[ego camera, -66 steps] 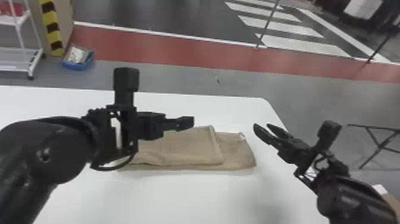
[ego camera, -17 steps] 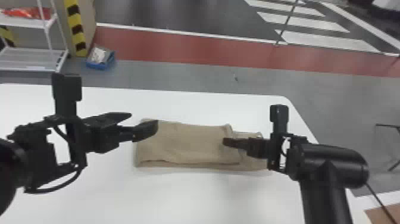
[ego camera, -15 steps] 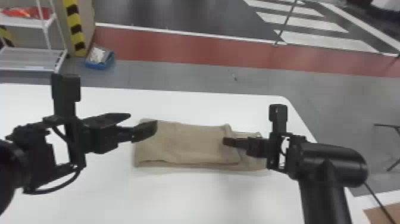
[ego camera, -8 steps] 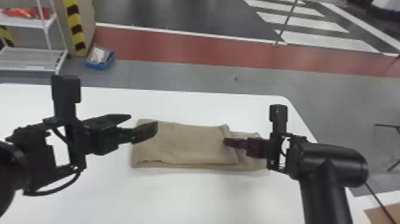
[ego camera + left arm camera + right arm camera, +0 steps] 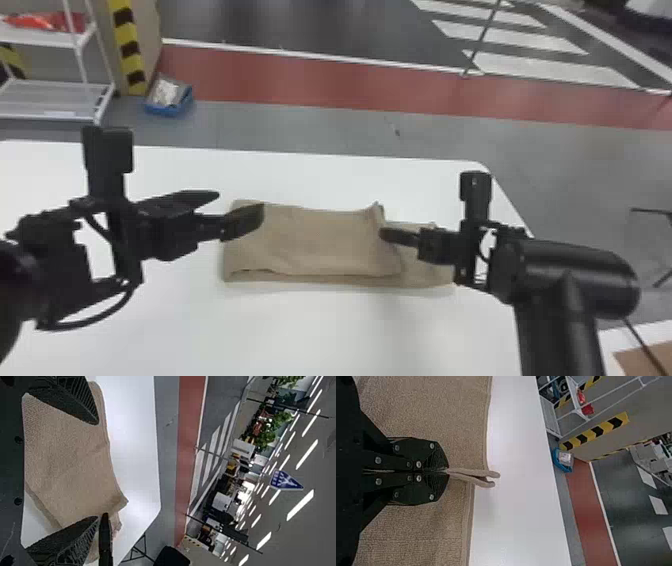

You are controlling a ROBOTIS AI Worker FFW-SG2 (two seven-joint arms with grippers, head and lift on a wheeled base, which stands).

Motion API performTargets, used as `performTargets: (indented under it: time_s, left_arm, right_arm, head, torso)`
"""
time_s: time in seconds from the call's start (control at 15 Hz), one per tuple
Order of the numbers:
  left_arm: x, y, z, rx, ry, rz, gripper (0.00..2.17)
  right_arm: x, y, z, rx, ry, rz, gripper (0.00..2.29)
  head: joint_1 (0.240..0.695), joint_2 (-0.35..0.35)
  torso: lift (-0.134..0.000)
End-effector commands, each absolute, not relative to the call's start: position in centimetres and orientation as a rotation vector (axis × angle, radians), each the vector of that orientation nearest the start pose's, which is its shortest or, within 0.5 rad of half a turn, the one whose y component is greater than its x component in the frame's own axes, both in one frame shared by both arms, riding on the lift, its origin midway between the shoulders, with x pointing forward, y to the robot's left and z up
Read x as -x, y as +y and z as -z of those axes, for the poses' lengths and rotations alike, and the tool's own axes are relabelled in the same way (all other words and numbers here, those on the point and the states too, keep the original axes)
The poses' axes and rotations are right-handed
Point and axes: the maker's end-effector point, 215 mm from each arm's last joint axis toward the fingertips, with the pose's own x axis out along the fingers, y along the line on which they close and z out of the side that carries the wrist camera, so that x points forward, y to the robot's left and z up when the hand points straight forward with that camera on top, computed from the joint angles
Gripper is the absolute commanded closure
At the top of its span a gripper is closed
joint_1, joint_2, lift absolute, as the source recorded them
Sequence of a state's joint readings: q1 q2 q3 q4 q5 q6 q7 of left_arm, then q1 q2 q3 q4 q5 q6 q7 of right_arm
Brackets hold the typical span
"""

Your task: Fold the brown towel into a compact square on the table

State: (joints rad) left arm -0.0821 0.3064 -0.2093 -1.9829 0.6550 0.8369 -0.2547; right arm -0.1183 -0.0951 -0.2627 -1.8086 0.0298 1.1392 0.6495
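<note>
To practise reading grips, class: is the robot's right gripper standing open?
No, the right gripper is closed, pinching a fold of the towel.

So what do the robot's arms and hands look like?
The left arm and right arm are black, the right with a rounded casing. The left hand has flat, tapering fingers with ridged inner faces, and a black cable loops below its wrist. The right hand shows silvery screws.

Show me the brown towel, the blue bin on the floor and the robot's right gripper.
Brown towel (image 5: 320, 242): head view, middle of its folded upper layer.
Blue bin (image 5: 169, 111): head view, its near wall.
Right gripper (image 5: 446, 471): right wrist view, between its fingertips.
</note>
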Motion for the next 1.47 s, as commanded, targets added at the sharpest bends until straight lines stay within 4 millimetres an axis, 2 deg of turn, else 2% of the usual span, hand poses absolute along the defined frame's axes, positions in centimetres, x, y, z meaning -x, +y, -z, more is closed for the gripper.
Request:
performTargets:
  time_s: [0.0, 0.2, 0.33, 0.47, 0.53, 0.6, 0.73, 0.87, 1.0, 1.13, 1.4]
  left_arm:
    - [-50.7, 4.7, 31.6, 0.242, 0.442, 0.757, 0.03]
    - [-50.7, 5.0, 31.7, 0.243, 0.443, 0.756, 0.03]
    - [-50.5, 5.0, 32.0, 0.244, 0.447, 0.755, 0.03]
    - [-50.3, 5.2, 32.4, 0.240, 0.457, 0.754, 0.03]
    - [-50.2, 5.1, 32.5, 0.243, 0.458, 0.754, 0.03]
    - [-50.2, 5.1, 32.6, 0.243, 0.459, 0.753, 0.03]
    - [-49.9, 4.6, 32.7, 0.242, 0.462, 0.759, 0.03]
    - [-49.6, 4.4, 32.2, 0.232, 0.453, 0.760, 0.03]
    - [-49.3, 4.8, 32.5, 0.226, 0.463, 0.753, 0.03]
    - [-49.2, 5.0, 32.8, 0.225, 0.468, 0.748, 0.03]
    - [-49.1, 4.6, 32.7, 0.224, 0.466, 0.755, 0.03]
  right_arm:
    - [-52.3, -27.0, 41.2, -0.280, 0.709, -0.323, 1.14]
    - [-51.3, -27.8, 37.8, -0.312, 0.646, -0.323, 1.14]
    - [-50.4, -31.4, 34.7, -0.376, 0.574, -0.282, 1.14]
    - [-49.9, -35.1, 34.0, -0.400, 0.558, -0.230, 1.14]
    - [-49.4, -36.2, 35.4, -0.405, 0.587, -0.209, 1.14]
    - [-48.9, -36.1, 37.8, -0.427, 0.636, -0.201, 1.14]
    - [-48.8, -34.5, 41.3, -0.415, 0.706, -0.215, 1.14]
    - [-48.9, -33.6, 41.4, -0.411, 0.708, -0.230, 1.14]
    - [-48.7, -33.7, 39.3, -0.404, 0.674, -0.233, 1.14]
    - [-48.2, -35.3, 36.4, -0.408, 0.614, -0.216, 1.14]
    - [-47.1, -40.0, 33.7, -0.419, 0.548, -0.157, 1.14]
  head:
    - [0.695, -0.243]
    - [0.695, -0.234]
    - [0.695, -0.237]
    - [0.695, -0.270]
    - [0.695, -0.287]
    - [0.695, -0.304]
    - [0.695, -0.326]
    - [0.695, -0.328]
    - [0.695, -0.321]
    - [0.695, -0.319]
    - [0.695, -0.344]
  torso:
    - [-0.124]
    - [-0.124]
    - [-0.124]
    - [-0.124]
    - [-0.124]
    - [-0.124]
    - [-0.124]
    - [-0.124]
    - [-0.124]
    - [-0.124]
    - [-0.124]
